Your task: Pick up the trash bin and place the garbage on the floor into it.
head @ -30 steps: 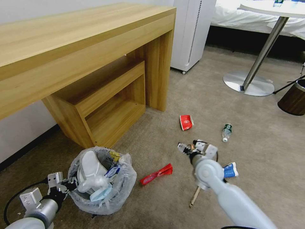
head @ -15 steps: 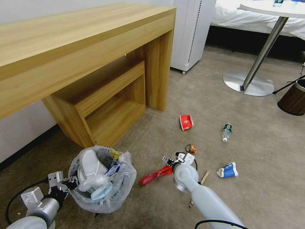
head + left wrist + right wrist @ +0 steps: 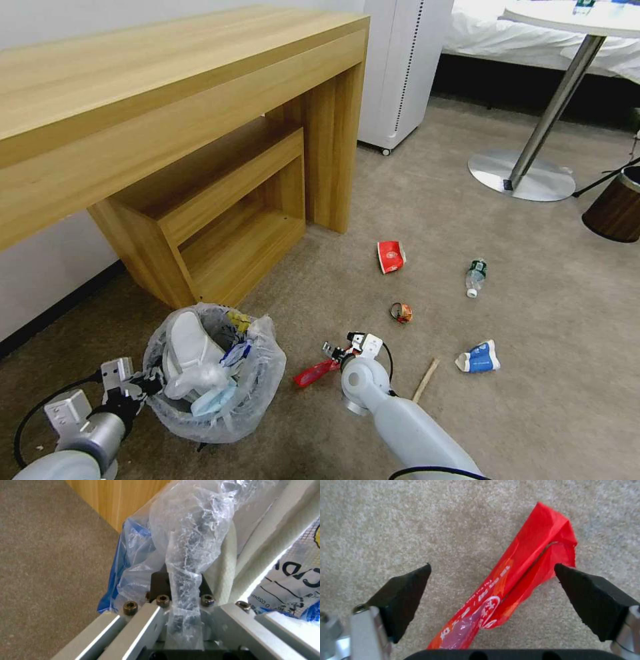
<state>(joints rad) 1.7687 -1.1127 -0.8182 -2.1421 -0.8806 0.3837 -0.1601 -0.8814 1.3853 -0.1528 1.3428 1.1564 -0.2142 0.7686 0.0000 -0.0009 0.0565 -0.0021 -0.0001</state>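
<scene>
Trash bin (image 3: pixel 213 373) — small round bin lined with a crinkly translucent plastic bag, standing on the carpet just in front of the wooden desk's (image 3: pixel 167 100) lower shelf. It holds a white slipper (image 3: pixel 187 343), crumpled paper and a blue-and-white wrapper.

Left gripper (image 3: pixel 137 387) — at the bin's near-left rim. In the left wrist view its fingers are pressed together on a twisted fold of the bag (image 3: pixel 186 562) at the rim.

Right gripper (image 3: pixel 493 597) — low over the carpet, to the right of the bin. Its black fingertips (image 3: pixel 405 592) are spread wide, one on each side of the red wrapper (image 3: pixel 516 585), neither touching it. In the head view the gripper (image 3: pixel 337 352) sits at the wrapper's right end.

Red wrapper (image 3: pixel 313 373) — long and flattened, lying on the carpet between the bin and the right arm.

Other litter on the carpet:
- red-and-white paper cup (image 3: pixel 391 257), on its side, beyond the right gripper;
- small round red-orange scrap (image 3: pixel 401 312);
- clear bottle with a green label (image 3: pixel 475 277), lying down;
- blue-and-white carton (image 3: pixel 479 358), crushed;
- wooden stick (image 3: pixel 425 380), beside the right forearm.

Brown wood-grain bin (image 3: pixel 617 207) — at the far right edge, well apart from the litter.
</scene>
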